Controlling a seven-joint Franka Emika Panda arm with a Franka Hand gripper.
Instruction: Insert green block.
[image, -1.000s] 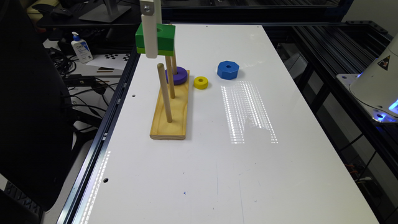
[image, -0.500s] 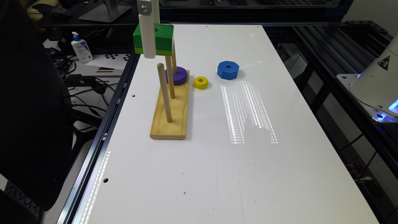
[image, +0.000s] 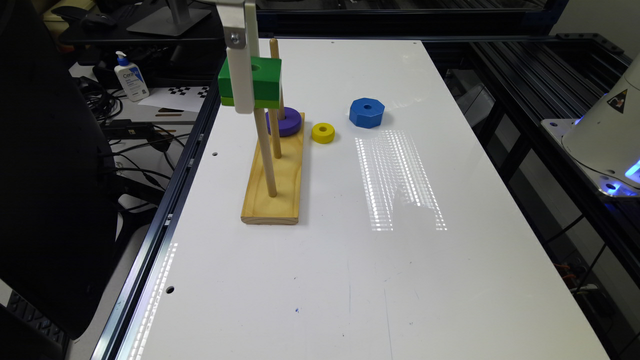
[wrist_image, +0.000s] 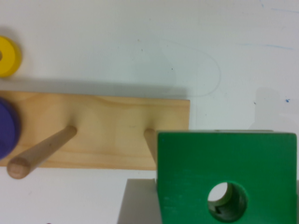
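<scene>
One green block (image: 260, 82), three pegs (image: 265, 150)

Gripper (image: 243, 85): long flat white finger, squared tip, plain surface. One silver screw near its upper end. Pale grey metal bracket above the screw.

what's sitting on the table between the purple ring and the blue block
A small yellow ring lies between the purple ring and the blue block, seen in the exterior view.
</scene>
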